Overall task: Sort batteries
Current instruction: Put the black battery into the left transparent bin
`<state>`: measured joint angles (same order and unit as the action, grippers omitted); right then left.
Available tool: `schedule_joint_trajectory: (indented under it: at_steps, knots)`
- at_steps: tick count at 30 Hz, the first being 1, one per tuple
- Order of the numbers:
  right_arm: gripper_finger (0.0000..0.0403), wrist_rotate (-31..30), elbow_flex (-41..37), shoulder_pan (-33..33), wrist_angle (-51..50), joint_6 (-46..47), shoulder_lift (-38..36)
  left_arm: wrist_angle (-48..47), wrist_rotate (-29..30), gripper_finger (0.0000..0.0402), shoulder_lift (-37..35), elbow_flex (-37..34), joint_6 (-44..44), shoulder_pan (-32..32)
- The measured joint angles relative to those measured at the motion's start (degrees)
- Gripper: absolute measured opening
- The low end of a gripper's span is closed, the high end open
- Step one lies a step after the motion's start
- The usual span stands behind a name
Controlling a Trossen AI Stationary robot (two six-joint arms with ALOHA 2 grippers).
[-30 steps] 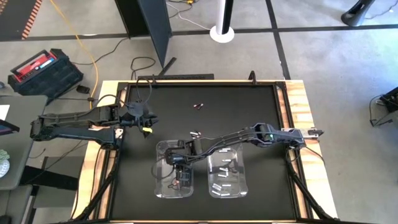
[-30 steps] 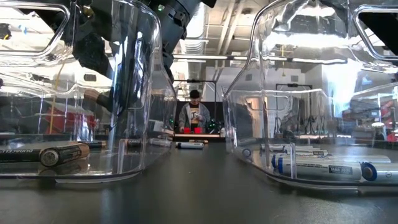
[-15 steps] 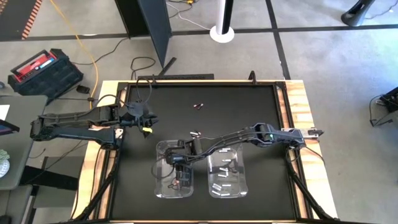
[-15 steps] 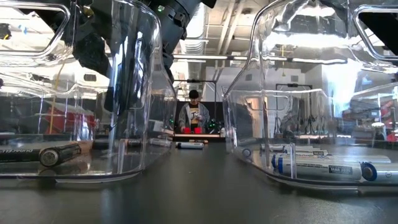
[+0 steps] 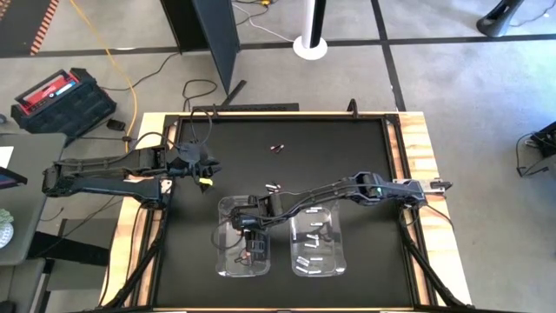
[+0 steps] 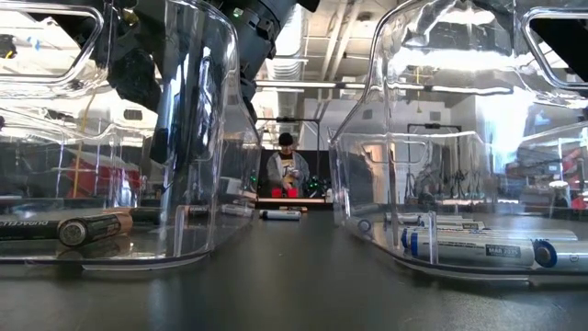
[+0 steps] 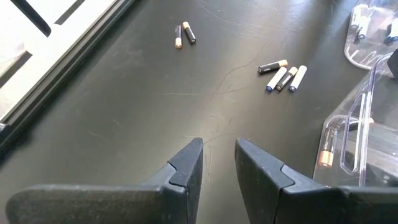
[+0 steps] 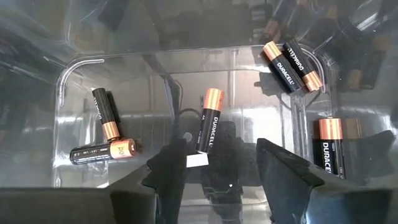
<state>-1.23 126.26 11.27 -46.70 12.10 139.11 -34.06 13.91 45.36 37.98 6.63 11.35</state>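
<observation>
Two clear bins stand near the table's front. The left bin (image 5: 222,261) holds several dark copper-topped batteries (image 8: 209,122) lying on its floor, also seen in the low view (image 6: 83,227). The right bin (image 5: 340,261) holds several white batteries (image 5: 314,248) lying flat. My right gripper (image 8: 221,158) hangs open and empty over the left bin (image 5: 247,228). My left gripper (image 7: 217,155) waits at the table's left (image 5: 203,171), slightly open and empty above bare mat. Loose batteries lie on the mat behind the bins (image 5: 272,186) and at the far middle (image 5: 276,148).
In the left wrist view, four loose batteries (image 7: 283,71) lie together and a pair (image 7: 184,34) lies farther off. The bin walls (image 6: 197,138) rise tall around my right gripper. A person sits in the room beyond the table (image 6: 287,170). Bare mat spreads across the far half.
A dark battery on the left bin's floor has shifted slightly. Both arms have kept still.
</observation>
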Motion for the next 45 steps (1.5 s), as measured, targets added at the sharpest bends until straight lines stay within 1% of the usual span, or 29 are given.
schedule_joint_trajectory:
  at_steps: [15, 24, 29, 33, 35, 40, 45]
  knots:
    - [0.0202, 0.0, 0.0, 0.0, -0.4, 0.0, -0.4, 0.0, 0.0, 0.0091, 0.0, 0.0, 0.0, 0.0]
    - [0.0202, -0.1, 0.0, -3.1, -1.8, 1.3, -7.6, 0.0, 0.0, 0.0091, 0.0, 0.0, 1.6, 0.0]
    - [0.0202, 0.0, 0.0, -5.4, -5.7, 4.4, -12.4, -0.2, -0.2, 0.0091, 0.0, 0.0, 1.8, 0.0]
    - [0.0202, -0.2, 0.0, -8.0, -11.4, 4.8, -15.4, -1.1, -3.4, 0.0091, 0.0, 0.0, 1.8, 0.0]
    - [0.0202, -0.6, 0.0, -9.4, -14.6, 4.6, -16.3, -1.7, -4.1, 0.0091, 0.0, 0.0, 1.8, 0.0]
    - [0.0202, -0.6, 0.0, -12.5, -20.6, 1.4, -17.7, -3.2, -4.7, 0.0091, 0.0, 0.0, 2.8, 0.0]
    - [0.0202, -0.7, 0.0, -15.9, -21.3, -3.2, -17.7, -4.3, -4.7, 0.0091, 0.0, 0.0, 3.7, 0.0]
